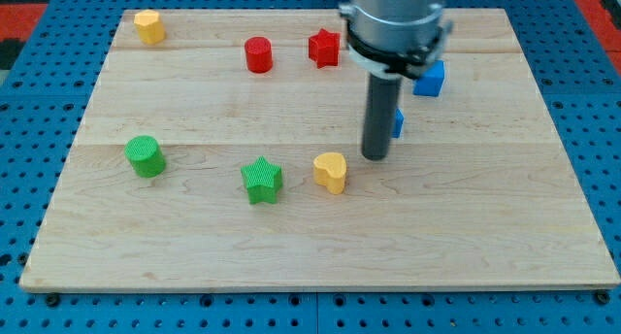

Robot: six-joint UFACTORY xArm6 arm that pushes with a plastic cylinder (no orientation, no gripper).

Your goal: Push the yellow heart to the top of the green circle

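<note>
You would have found my tip [375,156] resting on the wooden board [485,237], just to the view's right of the yellow heart [331,171] and not quite touching it. There was no claw to report, only the plain rod. The green circle [145,155] sat well apart at the view's left, with the green star [262,179] between it and the heart. A yellow block [148,26], red cylinder [258,54] and red star [324,48] lined the top. Two blue blocks [429,79] [397,122] lay by the rod. You could have read no writing anywhere.
</note>
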